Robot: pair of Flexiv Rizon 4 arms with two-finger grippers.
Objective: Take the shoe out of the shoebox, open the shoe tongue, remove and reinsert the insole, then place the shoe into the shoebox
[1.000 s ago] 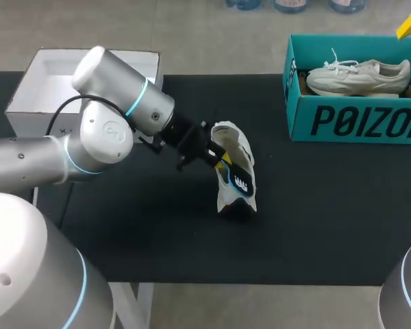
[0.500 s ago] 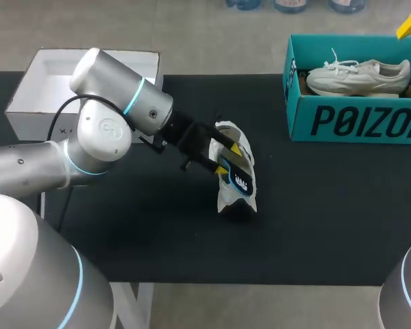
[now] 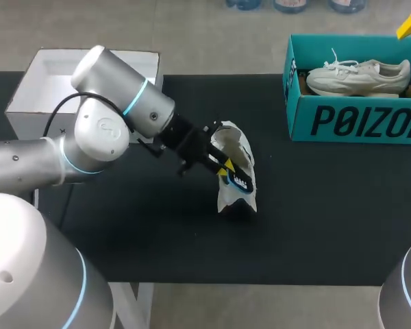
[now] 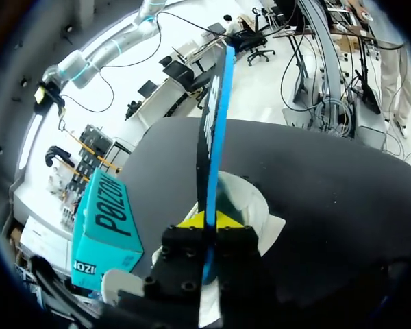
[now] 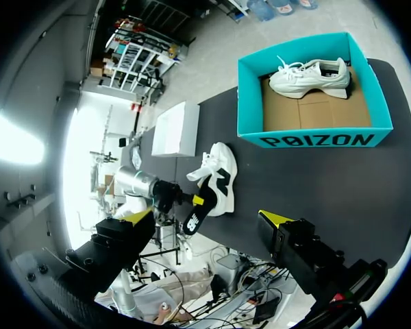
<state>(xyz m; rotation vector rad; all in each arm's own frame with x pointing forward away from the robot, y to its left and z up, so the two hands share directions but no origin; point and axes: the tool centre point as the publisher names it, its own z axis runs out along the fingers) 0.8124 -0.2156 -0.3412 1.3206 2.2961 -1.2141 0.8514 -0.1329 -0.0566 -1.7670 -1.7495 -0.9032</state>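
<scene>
Well apart from the teal shoebox [image 3: 356, 122], out on the open black table [image 3: 329, 205], the left gripper [image 4: 207, 221] has its yellow fingertips pressed onto the middle part of the insole [image 4: 212, 123], pinching it edge-on from both sides. The insole's length rises clear of the white shoe [image 3: 241, 142], which lies just under and beside the grip with its opening toward the fingers. The right gripper [image 5: 209, 216] hangs high up on the shoebox's side of the table, fingers spread wide with nothing between them.

The shoe is out of the shoebox, and its mouth looks open enough to pass the insole, so I judge the first two steps done. The insole seems mostly or wholly free; whether it is coming out or going back in I cannot tell. Seating it flat and returning the shoe beside the second shoe [image 3: 359, 75] in the shoebox remain.
</scene>
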